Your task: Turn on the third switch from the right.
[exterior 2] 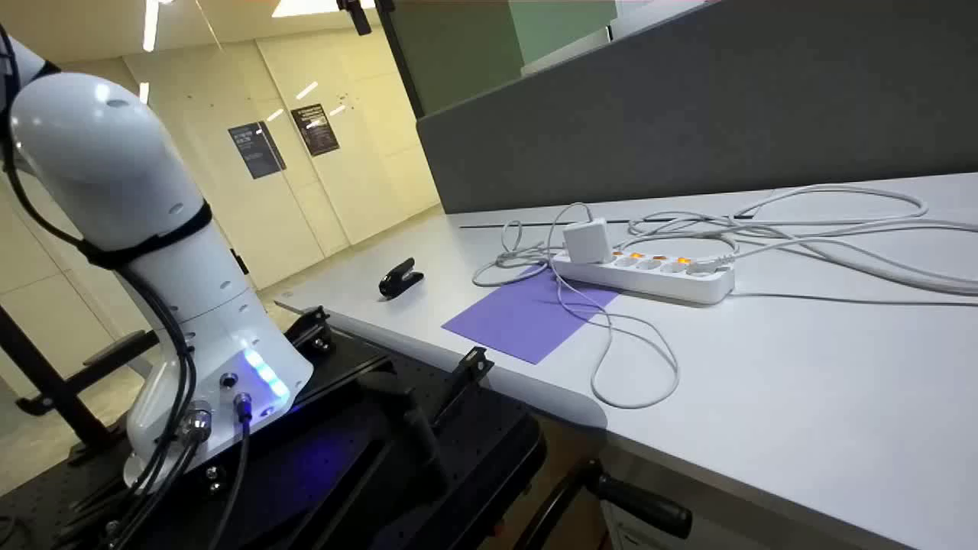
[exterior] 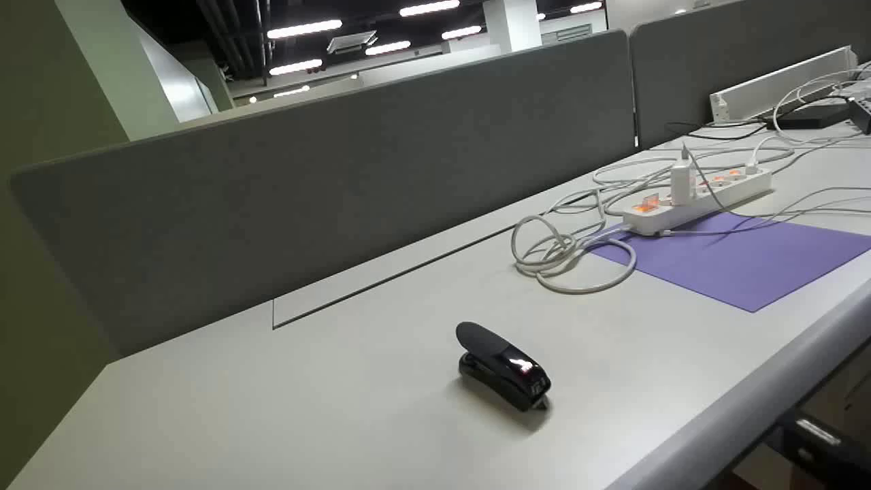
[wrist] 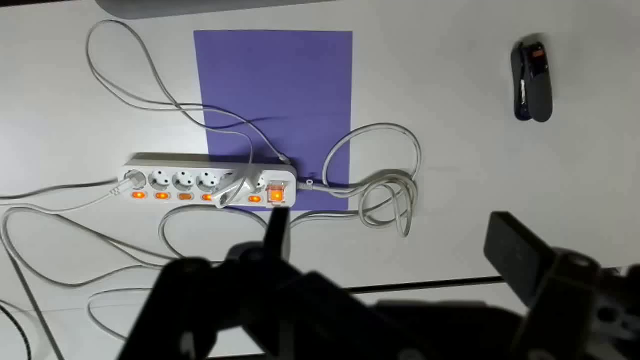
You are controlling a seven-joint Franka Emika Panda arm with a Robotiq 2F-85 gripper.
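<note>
Wrist view: jaws stand wide, power strip (wrist: 207,181) crosses sheet (wrist: 275,85) edge, stapler (wrist: 540,87) well apart.

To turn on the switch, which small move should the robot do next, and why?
Probably close the fingers: in the wrist view they stand wide apart, while the dim switch on the power strip sits between lit switches. Closed, they should more easily press it alone.
</note>
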